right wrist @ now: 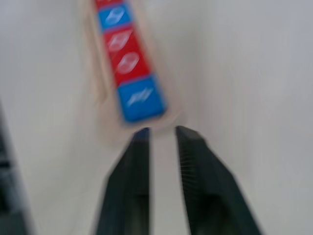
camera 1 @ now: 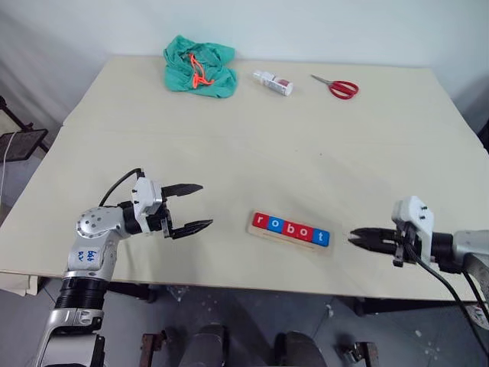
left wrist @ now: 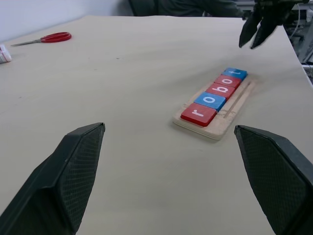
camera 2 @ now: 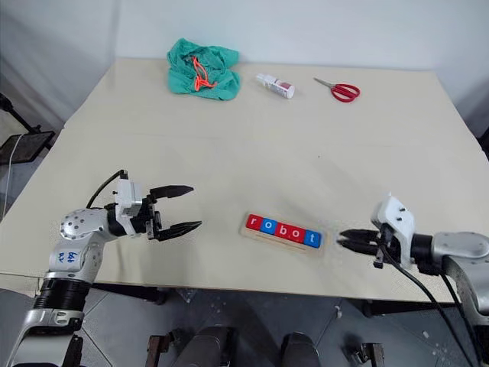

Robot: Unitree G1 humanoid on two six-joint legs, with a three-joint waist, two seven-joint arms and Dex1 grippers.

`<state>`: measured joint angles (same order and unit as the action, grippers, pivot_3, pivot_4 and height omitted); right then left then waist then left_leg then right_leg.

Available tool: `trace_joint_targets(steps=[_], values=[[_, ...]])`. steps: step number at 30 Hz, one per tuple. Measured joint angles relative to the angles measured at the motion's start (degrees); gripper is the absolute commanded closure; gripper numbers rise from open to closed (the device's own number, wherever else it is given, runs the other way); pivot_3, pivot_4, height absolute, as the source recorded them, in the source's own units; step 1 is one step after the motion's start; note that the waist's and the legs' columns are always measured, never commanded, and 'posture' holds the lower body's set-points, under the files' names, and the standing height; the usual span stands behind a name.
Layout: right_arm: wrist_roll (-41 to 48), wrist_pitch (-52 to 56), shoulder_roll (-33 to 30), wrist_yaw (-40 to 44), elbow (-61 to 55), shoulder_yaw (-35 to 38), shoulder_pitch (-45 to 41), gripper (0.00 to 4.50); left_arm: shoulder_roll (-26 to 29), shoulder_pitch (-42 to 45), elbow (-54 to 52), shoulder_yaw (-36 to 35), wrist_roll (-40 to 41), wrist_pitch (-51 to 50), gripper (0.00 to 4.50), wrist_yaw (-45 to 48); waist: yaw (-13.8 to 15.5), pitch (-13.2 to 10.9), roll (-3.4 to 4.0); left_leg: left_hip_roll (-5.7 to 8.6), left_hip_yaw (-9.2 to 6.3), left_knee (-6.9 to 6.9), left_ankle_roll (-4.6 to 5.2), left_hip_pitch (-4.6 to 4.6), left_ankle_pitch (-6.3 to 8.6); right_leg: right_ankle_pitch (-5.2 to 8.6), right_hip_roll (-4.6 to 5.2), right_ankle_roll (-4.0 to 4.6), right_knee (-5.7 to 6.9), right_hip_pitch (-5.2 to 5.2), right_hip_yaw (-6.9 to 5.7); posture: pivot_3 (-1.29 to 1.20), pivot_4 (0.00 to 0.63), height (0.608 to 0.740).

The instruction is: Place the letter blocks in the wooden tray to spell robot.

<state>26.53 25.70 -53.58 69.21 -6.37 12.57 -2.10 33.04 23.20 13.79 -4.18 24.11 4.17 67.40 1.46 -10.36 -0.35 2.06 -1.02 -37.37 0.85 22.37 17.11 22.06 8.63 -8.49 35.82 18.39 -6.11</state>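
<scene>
Five blocks (camera 1: 291, 228) sit in a row in the tray (camera 1: 260, 232), reading "robot": red, blue, red, red, blue. The tray lies near the front edge of the bench (camera 1: 252, 145). Left of the tray, well apart from it, the left gripper (camera 1: 194, 206) has its fingers spread wide and empty. Just right of the tray's "t" end, the right gripper (camera 1: 356, 237) has its fingers narrowly parted, seemingly holding nothing. Far behind the tray lie a green cloth (camera 1: 199, 66), a small bottle (camera 1: 273, 82) and red scissors (camera 1: 336, 86).
</scene>
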Motion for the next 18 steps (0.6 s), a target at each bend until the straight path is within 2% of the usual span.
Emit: trace_joint_targets(steps=[7, 11, 18], values=[[2.0, -5.7, 0.0, 6.6, 5.8, 2.2, -1.0, 0.04, 2.6, -0.5, 0.2, -2.0, 0.2, 0.0, 0.0, 0.4, -0.4, 0.0, 0.0, -0.09, 0.04, 0.0, 0.0, -0.07, 0.0, 0.0, -0.05, 0.0, 0.0, 0.01, 0.03, 0.0, 0.15, 0.74], [1.9, -9.1, 0.0, 7.8, 12.6, 3.7, -3.9, 0.04, 5.5, -3.2, 0.8, -5.4, 0.8, -0.4, 0.0, 1.5, -0.3, 0.0, 0.0, -0.09, 0.03, 0.01, 0.0, -0.07, 0.0, 0.0, -0.03, 0.0, 0.0, 0.0, 0.03, 0.0, 0.15, 0.74], [1.0, -13.9, 0.0, 9.6, 17.8, 3.6, -5.7, 0.04, 6.2, -6.3, 0.5, -7.6, 1.4, -1.5, 0.0, 1.7, -0.1, 0.0, 0.0, -0.07, 0.01, -0.01, 0.0, -0.05, 0.0, 0.0, -0.02, 0.0, -0.02, -0.01, 0.03, 0.0, 0.15, 0.74]])
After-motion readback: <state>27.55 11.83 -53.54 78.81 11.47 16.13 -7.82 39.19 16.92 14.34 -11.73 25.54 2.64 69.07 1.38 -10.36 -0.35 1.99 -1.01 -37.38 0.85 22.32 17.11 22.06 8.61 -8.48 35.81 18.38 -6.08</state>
